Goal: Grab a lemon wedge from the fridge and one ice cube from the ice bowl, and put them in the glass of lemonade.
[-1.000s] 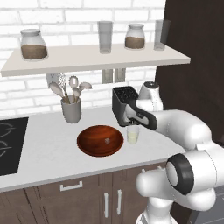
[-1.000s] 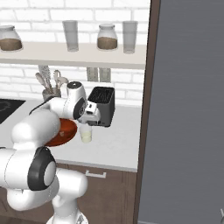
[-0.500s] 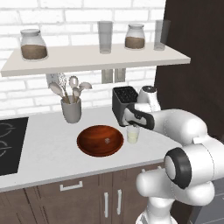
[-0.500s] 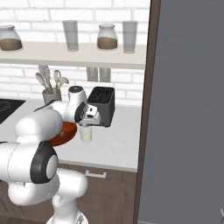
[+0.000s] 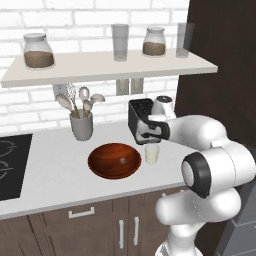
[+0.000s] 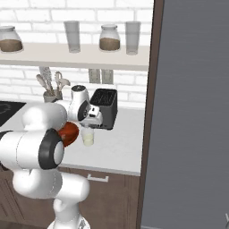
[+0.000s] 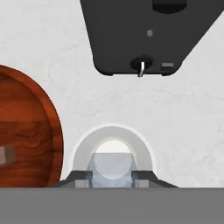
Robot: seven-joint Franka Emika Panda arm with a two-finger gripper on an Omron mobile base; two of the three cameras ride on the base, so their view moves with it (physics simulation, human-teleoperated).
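A small clear glass of lemonade stood on the pale counter, with the gripper directly above it. Its jaws were clamped on a pale ice cube over the glass's mouth. Just beside the glass lay the wide wooden ice bowl, holding one more small cube. Behind the glass sat a black toaster. Farther back, a grey crock held utensils. The grey fridge rose to one side.

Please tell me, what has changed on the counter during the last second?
Little changed. The gripper drifted slightly toward the ice bowl, staying just above the glass of lemonade, its fingers holding a pale cube-like piece. Bowl, glass and toaster stayed put.
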